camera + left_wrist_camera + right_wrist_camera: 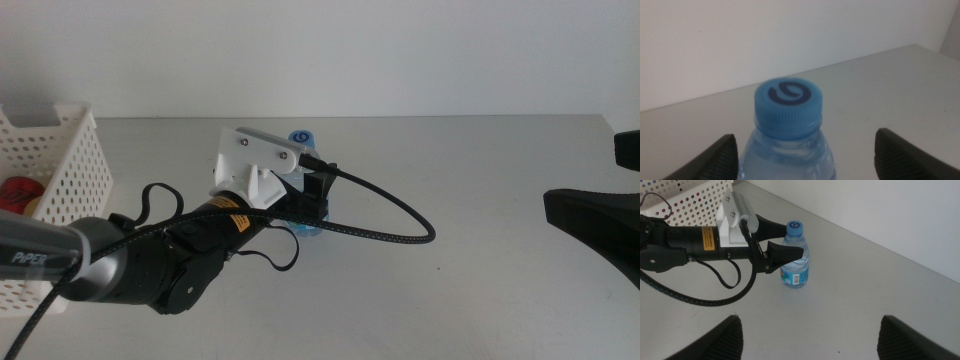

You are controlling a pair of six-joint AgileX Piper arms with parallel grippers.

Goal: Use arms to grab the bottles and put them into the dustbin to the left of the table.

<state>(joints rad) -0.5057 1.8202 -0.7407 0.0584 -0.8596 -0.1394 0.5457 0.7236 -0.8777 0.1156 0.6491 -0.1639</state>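
A small clear water bottle (303, 138) with a blue cap (788, 106) stands upright mid-table. My left gripper (318, 195) is open, with one jaw on each side of the bottle (796, 255) just below the cap, and neither jaw clearly touches it. The white perforated dustbin (62, 165) stands at the table's left side. A red can (15, 190) and a bit of yellow show inside it. My right gripper (810, 322) waits open at the right, well away from the bottle.
The pale table (470, 300) stretches wide around the bottle. The left arm's thick black cable (400, 215) loops out to the right of the bottle. A plain white wall backs the table's far edge.
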